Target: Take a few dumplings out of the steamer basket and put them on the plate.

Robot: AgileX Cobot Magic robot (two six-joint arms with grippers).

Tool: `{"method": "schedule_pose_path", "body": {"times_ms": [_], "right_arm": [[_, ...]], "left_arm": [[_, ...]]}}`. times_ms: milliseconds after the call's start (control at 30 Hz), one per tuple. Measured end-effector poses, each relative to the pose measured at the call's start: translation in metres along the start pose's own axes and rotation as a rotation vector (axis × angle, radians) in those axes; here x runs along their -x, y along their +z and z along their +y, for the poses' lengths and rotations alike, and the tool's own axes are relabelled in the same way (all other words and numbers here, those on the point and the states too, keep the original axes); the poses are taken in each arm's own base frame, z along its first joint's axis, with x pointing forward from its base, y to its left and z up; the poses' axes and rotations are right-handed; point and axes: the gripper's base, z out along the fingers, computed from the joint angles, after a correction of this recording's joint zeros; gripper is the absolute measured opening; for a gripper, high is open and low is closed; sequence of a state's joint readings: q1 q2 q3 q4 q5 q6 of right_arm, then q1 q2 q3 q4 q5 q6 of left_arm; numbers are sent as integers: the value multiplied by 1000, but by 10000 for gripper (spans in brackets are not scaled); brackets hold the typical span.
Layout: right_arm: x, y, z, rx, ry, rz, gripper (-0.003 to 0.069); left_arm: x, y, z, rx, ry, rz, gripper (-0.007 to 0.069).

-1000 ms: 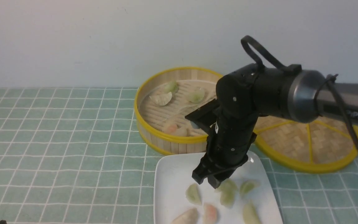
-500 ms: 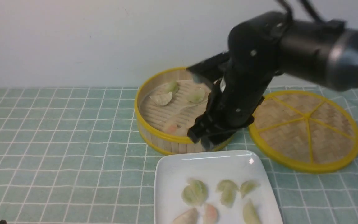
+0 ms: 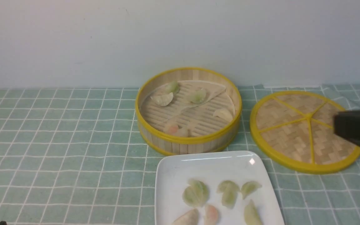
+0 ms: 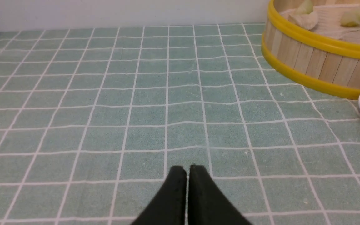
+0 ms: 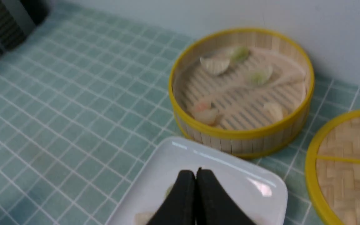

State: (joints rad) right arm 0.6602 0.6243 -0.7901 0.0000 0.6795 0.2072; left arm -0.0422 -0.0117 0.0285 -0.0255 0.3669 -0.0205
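Green-checked counter (image 3: 58, 140) is meeting a pale wall (image 3: 105, 40); steamer basket (image 3: 187, 142) is sitting just behind the plate (image 3: 173, 175), dumplings (image 3: 195, 196) in both. I'm reading left end effector (image 4: 187, 170) and right end effector (image 5: 195, 174) pinched together, empty.

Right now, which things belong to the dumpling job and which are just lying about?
Job: dumplings, basket, plate, right gripper.
Lying about: lid, cloth, left gripper shut over the cloth.
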Motion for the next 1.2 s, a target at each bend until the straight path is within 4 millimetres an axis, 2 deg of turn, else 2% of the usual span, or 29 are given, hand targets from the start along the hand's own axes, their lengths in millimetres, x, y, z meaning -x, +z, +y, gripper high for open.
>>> {"method": "schedule_pose_path", "body": {"times_ms": [67, 100, 133, 233, 267, 333, 467, 700, 1200], "right_arm": [[-21, -20, -5, 20, 14, -121, -13], [-21, -20, -5, 20, 14, -121, -13], [-34, -30, -7, 34, 22, -195, -13], [-54, -45, -12, 53, 34, -295, -13], [-56, -45, -12, 54, 38, -299, -13], [-73, -51, -16, 63, 63, -328, -14], [-89, -56, -18, 79, 84, -364, -14], [-95, -62, -19, 98, 94, -417, -15], [-92, -64, -20, 58, -61, -459, -15]], "left_arm": [[0, 0, 0, 0, 0, 0, -6], [0, 0, 0, 0, 0, 0, -6], [0, 0, 0, 0, 0, 0, -6], [0, 0, 0, 0, 0, 0, -6], [0, 0, 0, 0, 0, 0, -6], [0, 0, 0, 0, 0, 0, -6], [0, 0, 0, 0, 0, 0, -6], [0, 0, 0, 0, 0, 0, -6], [0, 0, 0, 0, 0, 0, -6]]}}
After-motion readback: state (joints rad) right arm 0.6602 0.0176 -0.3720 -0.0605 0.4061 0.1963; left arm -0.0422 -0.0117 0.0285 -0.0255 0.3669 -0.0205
